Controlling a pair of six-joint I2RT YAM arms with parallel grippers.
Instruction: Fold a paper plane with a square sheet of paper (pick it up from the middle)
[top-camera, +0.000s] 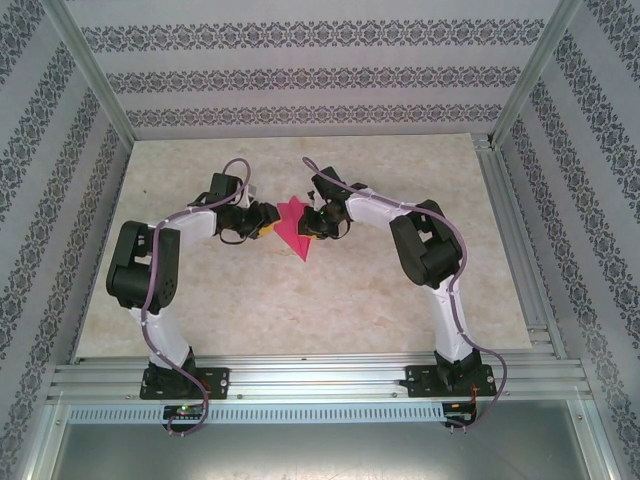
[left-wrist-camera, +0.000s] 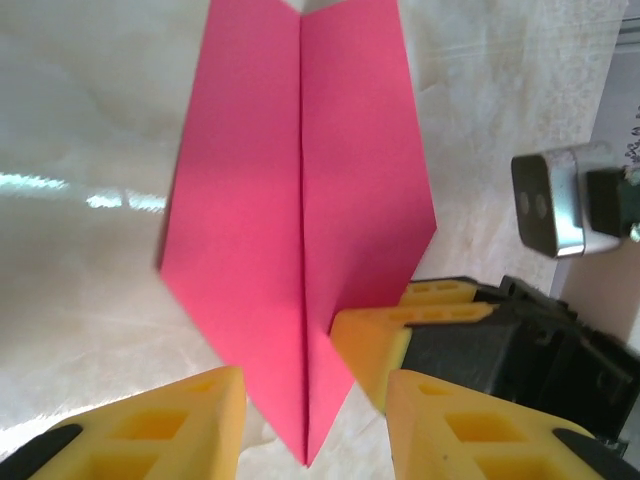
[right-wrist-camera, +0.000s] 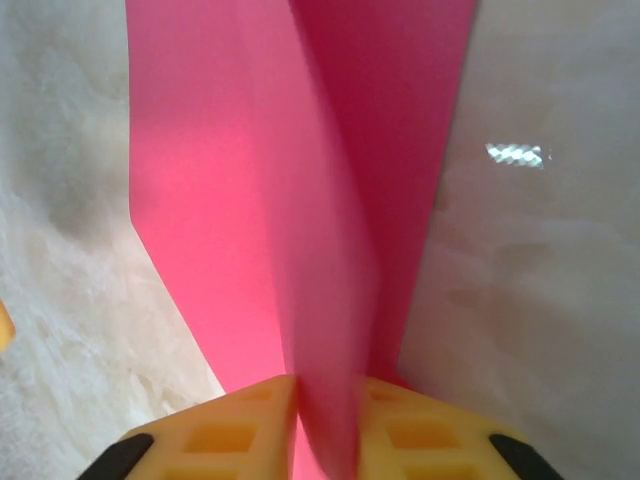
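Note:
The pink sheet of paper (top-camera: 293, 230) lies mid-table, folded into a pointed dart shape with a centre crease (left-wrist-camera: 301, 200); its nose points toward the arm bases. My left gripper (top-camera: 267, 222) is at its left side. In the left wrist view the left gripper (left-wrist-camera: 310, 430) is open, its yellow fingers (left-wrist-camera: 190, 420) either side of the nose without gripping it. My right gripper (top-camera: 309, 225) comes in from the right; one of its fingers (left-wrist-camera: 372, 345) rests at the paper's right edge. In the right wrist view the right gripper (right-wrist-camera: 325, 430) is closing on a raised fold of the paper (right-wrist-camera: 320, 300).
The marble-look table (top-camera: 400, 300) has bare room in front of and behind the paper. Aluminium rails (top-camera: 320, 380) run along the near edge and the right side. Patterned walls enclose the table. A silver block (left-wrist-camera: 555, 200) on the right arm sits beside the paper.

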